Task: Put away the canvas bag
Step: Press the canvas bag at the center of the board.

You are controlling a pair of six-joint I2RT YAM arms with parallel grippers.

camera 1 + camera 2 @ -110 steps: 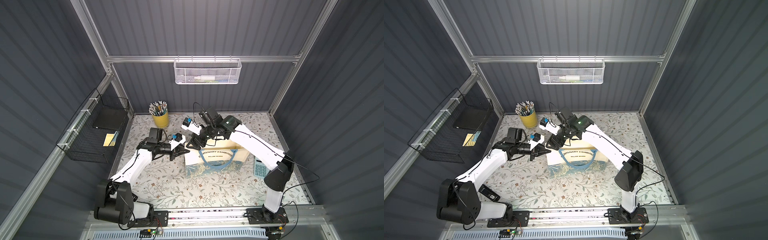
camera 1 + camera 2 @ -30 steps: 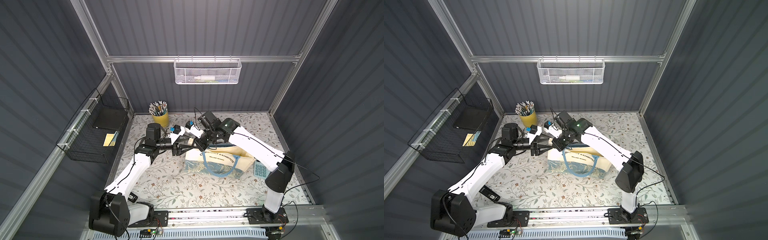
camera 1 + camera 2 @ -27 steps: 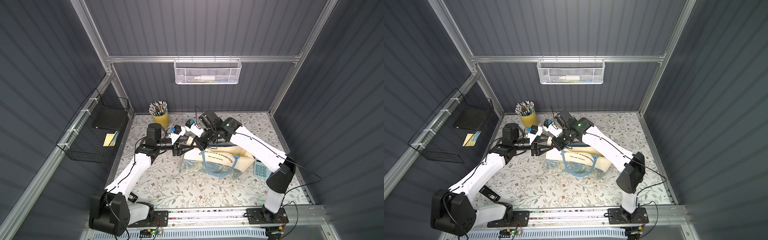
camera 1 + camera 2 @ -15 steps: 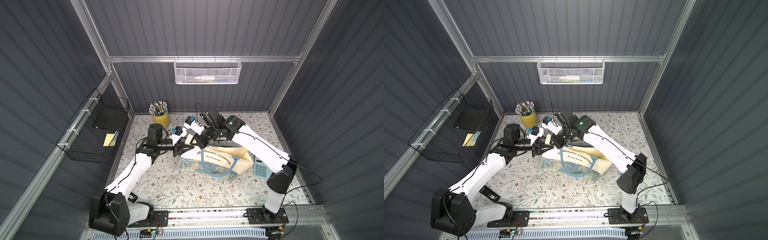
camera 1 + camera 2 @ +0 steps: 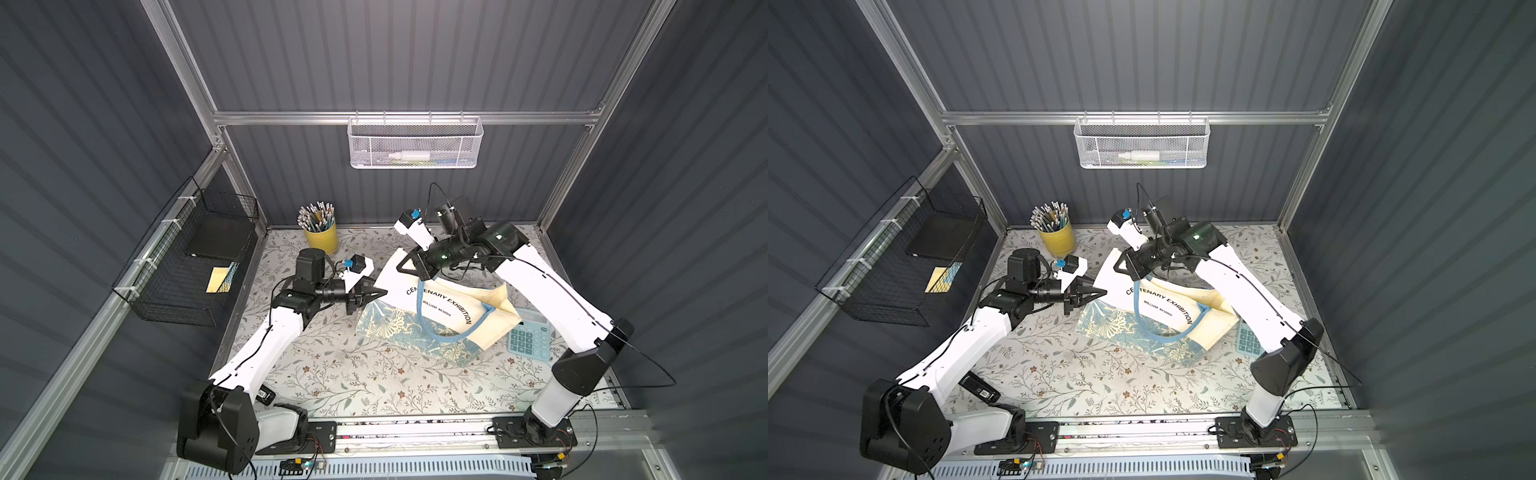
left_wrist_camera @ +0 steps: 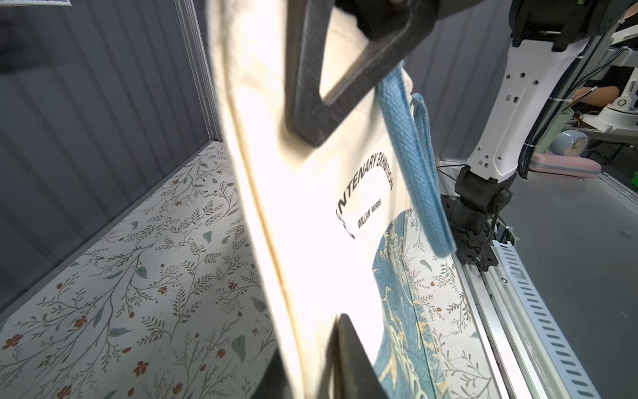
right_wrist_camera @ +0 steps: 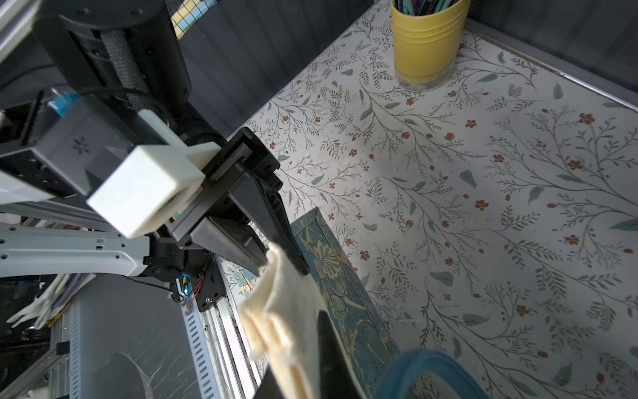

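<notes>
where the flat, flowery worktop spreads out, the canvas bag sits in the middle. it is soft cream cloth with a blue leafy band along its front bottom edge. its long way slopes from the lifted left side down to the calculator. the right fingers pinch its top corner. the left fingers pinch its side edge. a woven blue handle hangs across the letters.

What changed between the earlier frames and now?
The left hand opened and closed on a side edge of the canvas bag. The right hand, now gripping the top edge, lifted it, tilting the bag up. The pencil cup and calculator stayed put.
</notes>
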